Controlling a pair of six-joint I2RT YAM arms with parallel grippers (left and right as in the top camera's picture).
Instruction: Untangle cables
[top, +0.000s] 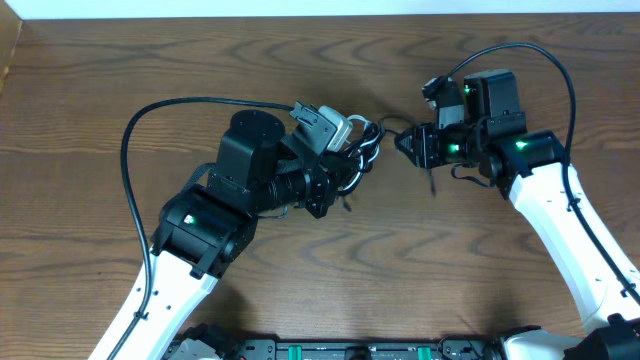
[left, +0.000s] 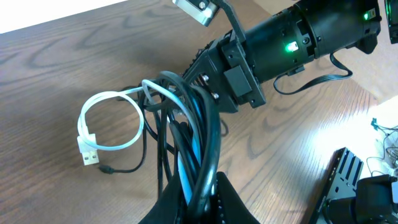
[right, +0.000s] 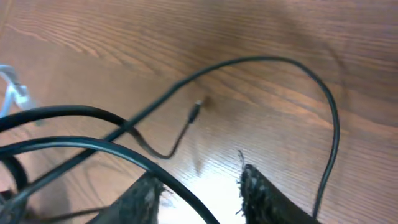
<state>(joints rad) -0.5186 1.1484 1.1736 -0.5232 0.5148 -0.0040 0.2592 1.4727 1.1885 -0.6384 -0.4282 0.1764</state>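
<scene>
Cables (left: 186, 118), bunched in the air, hang from the left gripper (left: 189, 196), which is clamped tight on the black cable (left: 208, 137) loops with the white cable (left: 89, 152) threaded through. The right gripper (right: 199, 193) stands part-open, a black strand crossing its gap unclamped. Risk: pulling apart could cinch the tangle. No containers seen.

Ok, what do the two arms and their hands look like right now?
The left arm and right arm match: white lower links, black joint housings with green lights, a thick black cable arcing off each. The left hand is black, with a grey camera block beside it. The right hand is black too, its fingers dark and rough-edged.
</scene>
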